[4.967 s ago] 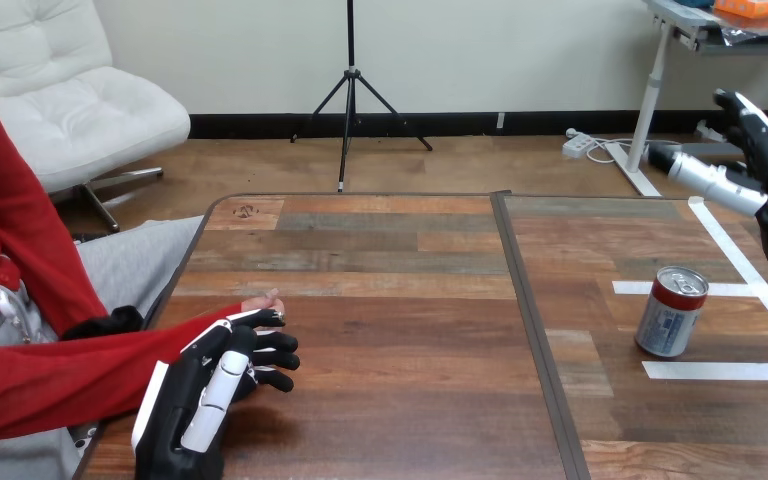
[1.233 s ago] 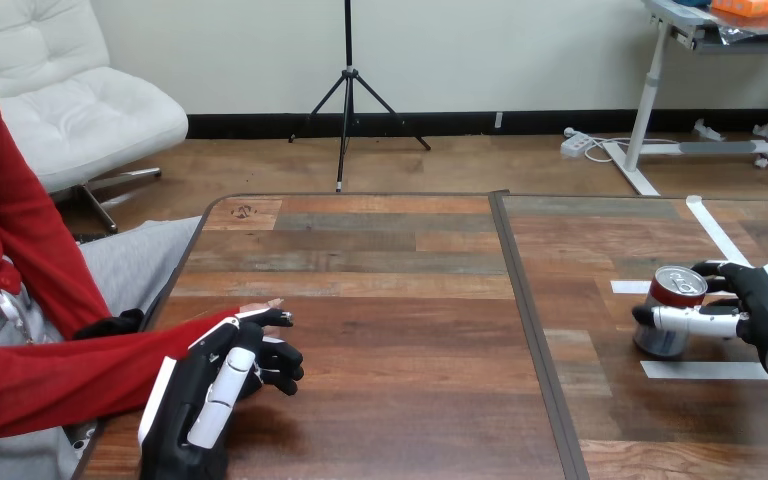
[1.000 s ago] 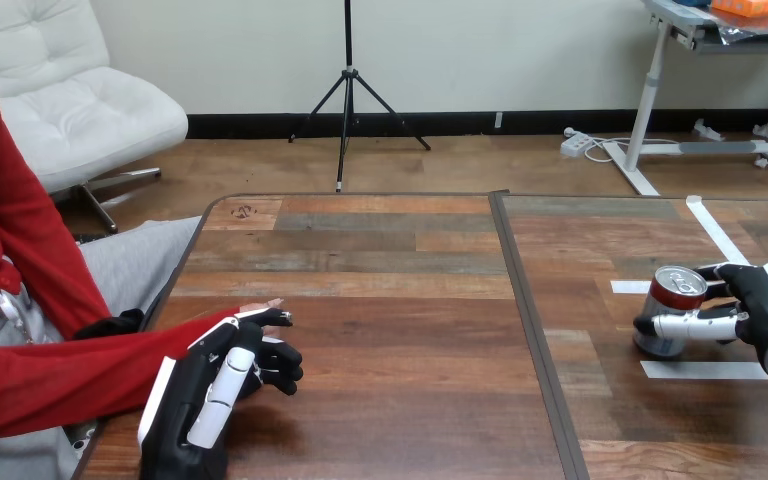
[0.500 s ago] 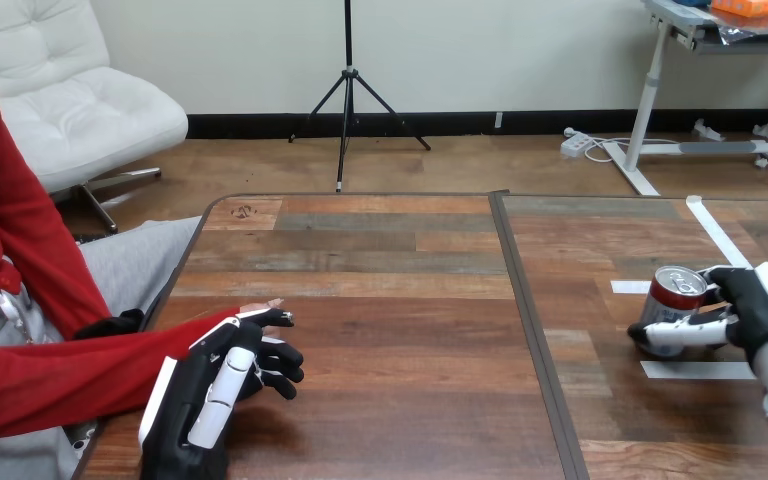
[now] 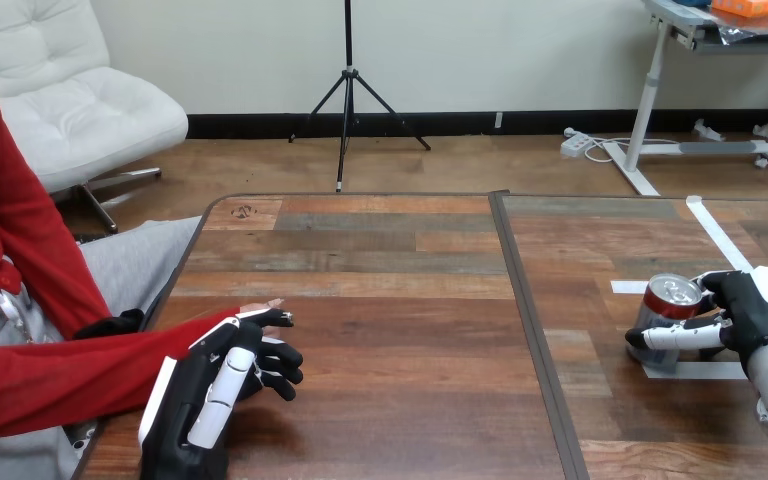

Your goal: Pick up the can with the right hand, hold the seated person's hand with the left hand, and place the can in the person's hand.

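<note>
Robot's right hand [image 5: 752, 308] wraps a can [image 5: 662, 312] near the table's [image 5: 400, 300] right edge; its left hand [image 5: 208, 388] covers the person's hand [image 5: 258, 304] at the near-left corner.
Right fingers [image 5: 675, 337] and thumb curl round the can's side, seemingly ready to lift. Left fingers [image 5: 282, 360] curl over the person's hand, likely steadying it to receive. Bare table lies between them, leaving an open path leftward.
</note>
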